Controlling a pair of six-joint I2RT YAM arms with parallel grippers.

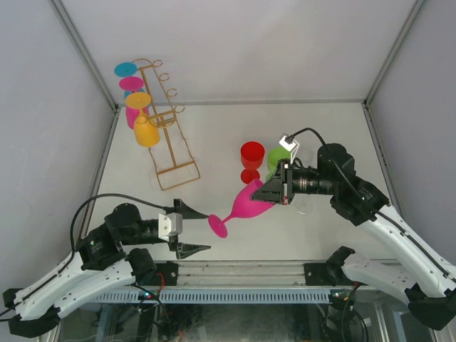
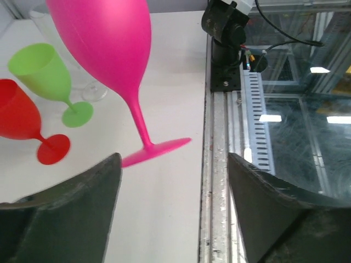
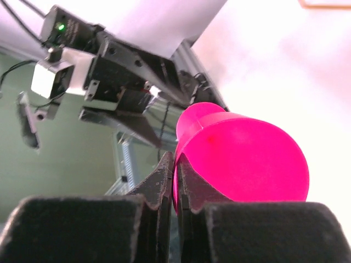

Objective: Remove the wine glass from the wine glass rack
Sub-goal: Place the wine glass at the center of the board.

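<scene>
White table [image 1: 214, 128] w/ plain grey-white walls [image 1: 249, 43] at 9, 12 & 3 o'clock, alu posts [image 1: 84, 51] in the far corners, metal rail [image 1: 242, 267] along 6. Light's soft, even.

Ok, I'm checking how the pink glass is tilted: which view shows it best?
Top external: the whole pink wine glass shows, tilted, bowl at the right gripper, foot toward the near edge. Left wrist shows bowl, stem and foot up close but not the grip. Right wrist shows only the bowl, its rim pinched between the fingers.
</scene>
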